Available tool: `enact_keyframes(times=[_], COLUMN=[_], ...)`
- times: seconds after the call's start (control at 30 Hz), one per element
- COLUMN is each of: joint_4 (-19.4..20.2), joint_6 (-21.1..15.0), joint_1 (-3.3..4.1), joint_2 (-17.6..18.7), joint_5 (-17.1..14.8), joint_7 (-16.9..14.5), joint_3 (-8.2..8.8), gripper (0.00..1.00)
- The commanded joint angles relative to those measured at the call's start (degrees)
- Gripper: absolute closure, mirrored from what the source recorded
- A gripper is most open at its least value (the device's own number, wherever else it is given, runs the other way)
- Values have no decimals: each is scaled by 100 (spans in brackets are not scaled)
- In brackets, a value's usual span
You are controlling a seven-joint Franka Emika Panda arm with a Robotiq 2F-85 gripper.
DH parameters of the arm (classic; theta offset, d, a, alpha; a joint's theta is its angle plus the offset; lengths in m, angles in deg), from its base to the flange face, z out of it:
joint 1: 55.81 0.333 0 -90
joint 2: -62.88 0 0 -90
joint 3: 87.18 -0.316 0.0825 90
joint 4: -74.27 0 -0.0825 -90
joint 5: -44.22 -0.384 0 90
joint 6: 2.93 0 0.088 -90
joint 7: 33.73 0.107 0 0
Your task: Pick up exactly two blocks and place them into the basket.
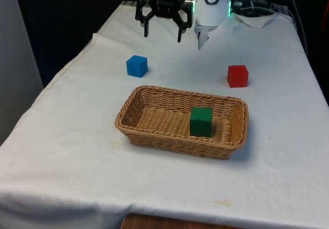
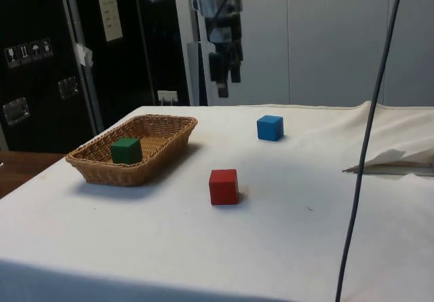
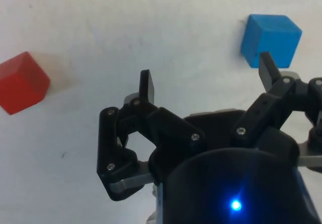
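Blocks: green block (image 1: 201, 121) already sits in the basket (image 1: 154, 136); one more needed.
End effector (image 1: 162, 34) hangs spread and empty over the worktop's (image 1: 77, 152) far end; blue block (image 1: 136, 66) lies nearer, just toward the front view's left, red block (image 1: 237, 76) farther right.

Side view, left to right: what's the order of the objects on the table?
Green block inside the wicker basket → red block → blue block. The open end effector hangs above the table, its position across the view falling between basket and blue block.
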Motion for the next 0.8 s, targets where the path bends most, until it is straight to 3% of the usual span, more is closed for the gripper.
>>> enact_keyframes(times=[0.0, 0.03, 0.3, 0.33, 0.57, 0.63, 0.67, 0.77], joint_4=[52, 40, 321, 281, 521, 504, 567, 779], joint_6=[-115, -52, -516, -407, -882, -831, -963, -1146], joint_1=[-29, 0, -57, -29, -92, -63, -97, -92], joint_2=[-6, 0, 109, 92, 246, 275, 281, 281], joint_5=[74, 11, 63, 23, 29, 23, 23, -46], joint_7=[-11, -29, -286, -269, -561, -550, -619, -688], joint_3=[40, 40, 338, 315, 602, 630, 665, 705], gripper=[0, 0, 0, 0, 0, 0, 0, 0])
